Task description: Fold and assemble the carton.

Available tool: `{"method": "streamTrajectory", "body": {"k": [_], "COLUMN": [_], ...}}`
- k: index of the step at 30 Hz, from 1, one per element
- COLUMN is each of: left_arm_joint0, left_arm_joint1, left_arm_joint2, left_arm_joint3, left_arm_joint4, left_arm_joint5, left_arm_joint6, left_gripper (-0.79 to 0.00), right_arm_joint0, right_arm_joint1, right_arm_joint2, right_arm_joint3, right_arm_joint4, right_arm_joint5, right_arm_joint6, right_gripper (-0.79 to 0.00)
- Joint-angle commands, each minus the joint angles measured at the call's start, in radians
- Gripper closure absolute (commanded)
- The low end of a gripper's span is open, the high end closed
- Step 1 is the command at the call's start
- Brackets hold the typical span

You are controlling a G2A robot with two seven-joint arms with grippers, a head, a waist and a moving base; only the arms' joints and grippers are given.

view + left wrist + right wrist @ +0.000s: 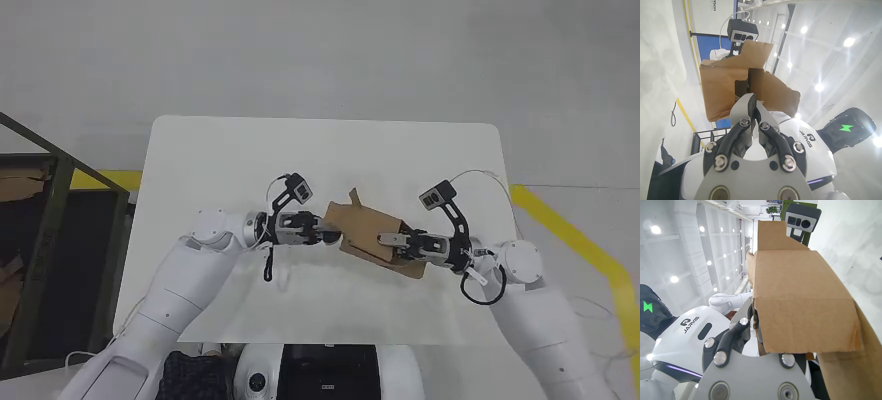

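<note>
The brown corrugated cardboard carton [362,226] hangs tilted over the middle of the white rectangular worktop [300,160], spanned between the two arms. Whether any corner touches the surface I cannot tell. It is opened into a rough sleeve, and its end flaps are not yet folded. In the left wrist view, a ragged-edged loose flap [780,94] juts out to one side and a notched flap [757,51] stands up beyond it.

The left gripper [753,99] has its fingers [740,108] closed on a cardboard edge at the near end of the sleeve. The right gripper [754,307] is at the opposite end. One of its fingers [744,311] lies against the edge of a side panel and the other is hidden behind the board, so it appears to be clamped on that wall.

My reading is that the body is being squared up and the end closure has not begun. The next move probably calls for one arm to keep a firm hold while the other lets go, shifts to a loose flap and presses it inward along its crease. The worn edges suggest soft board that could buckle away from the fold line.

The carton faces in sight are plain, with no label or print. Some dark lettering on the far wall [712,7] is in the left wrist view; I leave it unread.
</note>
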Motion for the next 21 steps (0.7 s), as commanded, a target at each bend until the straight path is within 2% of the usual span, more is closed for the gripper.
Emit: {"method": "streamTrajectory", "body": {"k": [1, 12, 21], "left_arm_joint0": [-0.001, -0.015, -0.003], "left_arm_joint1": [-0.001, -0.007, 0.003], "left_arm_joint2": [0.005, 0.025, -0.027], "left_arm_joint3": [-0.002, 0.005, 0.024], "left_arm_joint4": [-0.001, -0.010, 0.001], "left_arm_joint5": [0.002, 0.002, -0.021], "left_arm_joint6": [-0.004, -0.012, 0.021], "left_gripper": [0.000, 0.000, 0.000], "right_arm_joint0": [0.001, 0.006, -0.002], "right_arm_joint1": [-0.001, -0.002, 0.005], "right_arm_joint2": [-0.006, -0.018, 0.004], "right_arm_joint3": [-0.005, -0.012, -0.024], "right_arm_joint4": [-0.001, -0.001, 0.012], "right_arm_joint5": [0.003, 0.008, 0.028], "right_arm_joint6": [0.001, 0.003, 0.046], "right_gripper": [0.000, 0.000, 0.000]}}
